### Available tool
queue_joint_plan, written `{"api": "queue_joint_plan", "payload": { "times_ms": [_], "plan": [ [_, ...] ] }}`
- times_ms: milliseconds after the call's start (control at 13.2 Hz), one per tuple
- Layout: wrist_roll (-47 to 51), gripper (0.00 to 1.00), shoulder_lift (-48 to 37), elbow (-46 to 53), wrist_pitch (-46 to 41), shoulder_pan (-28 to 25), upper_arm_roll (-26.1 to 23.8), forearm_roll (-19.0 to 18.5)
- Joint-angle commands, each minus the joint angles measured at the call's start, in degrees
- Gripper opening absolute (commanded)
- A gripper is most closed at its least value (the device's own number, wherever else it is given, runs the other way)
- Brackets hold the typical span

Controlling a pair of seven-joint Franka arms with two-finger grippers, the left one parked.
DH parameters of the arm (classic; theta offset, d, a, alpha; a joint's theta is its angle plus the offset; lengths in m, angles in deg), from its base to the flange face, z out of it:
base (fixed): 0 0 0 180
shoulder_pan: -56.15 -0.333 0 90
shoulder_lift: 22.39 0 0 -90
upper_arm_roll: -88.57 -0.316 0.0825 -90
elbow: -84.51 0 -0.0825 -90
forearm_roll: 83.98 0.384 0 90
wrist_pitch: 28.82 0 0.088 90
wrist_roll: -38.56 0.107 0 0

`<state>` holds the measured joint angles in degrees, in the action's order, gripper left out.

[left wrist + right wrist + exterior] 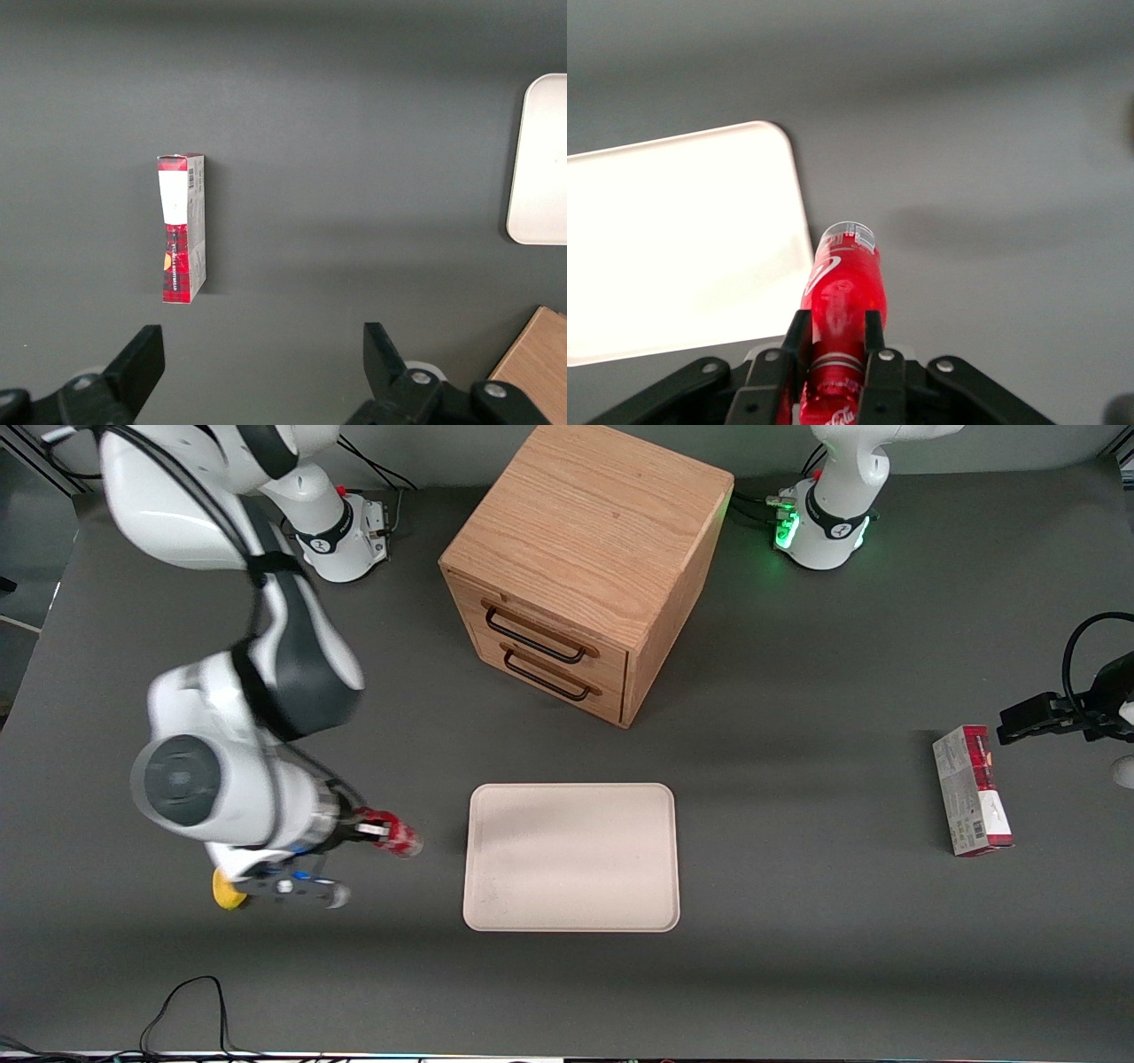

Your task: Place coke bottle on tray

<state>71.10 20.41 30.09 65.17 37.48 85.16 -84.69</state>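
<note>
Even, soft overhead light, with blur around the working arm

The tray glares almost pure white in the right wrist view, its rim detail washed out. The gripper and coke bottle smear with motion blur in the front view. The cabinet casts a soft shadow on the table; green light glows at 1 arm base.

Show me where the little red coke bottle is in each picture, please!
Front view: the coke bottle is held in the gripper, beside the tray, toward the working arm's end of the table.
Right wrist view: the coke bottle is clamped between the fingers, next to the tray's rounded corner.
Left wrist view: not in it; only the carton and a tray edge show.
Shared landmark: the cream-white tray, seen in all three views.
</note>
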Motion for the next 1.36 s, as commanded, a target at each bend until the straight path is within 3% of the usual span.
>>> {"api": "queue_joint_plan", "payload": {
  "times_ms": [0, 455, 1136, 1212, 1288],
  "plan": [
    [4.2, 0.00, 4.5, 4.7, 3.7, -2.9, 0.1, -1.2],
    [4.9, 0.00, 11.1, 6.8, 13.2, -4.1, -1.5, -1.2],
    [4.0, 0.00, 12.2, 6.6, 15.3, -3.7, -0.9, -1.5],
    [4.0, 0.19, 12.3, 6.6, 15.2, -3.5, -1.0, -1.4],
    [4.0, 0.99, 12.2, 6.6, 15.1, -3.5, -0.9, -1.7]
  ]
}}
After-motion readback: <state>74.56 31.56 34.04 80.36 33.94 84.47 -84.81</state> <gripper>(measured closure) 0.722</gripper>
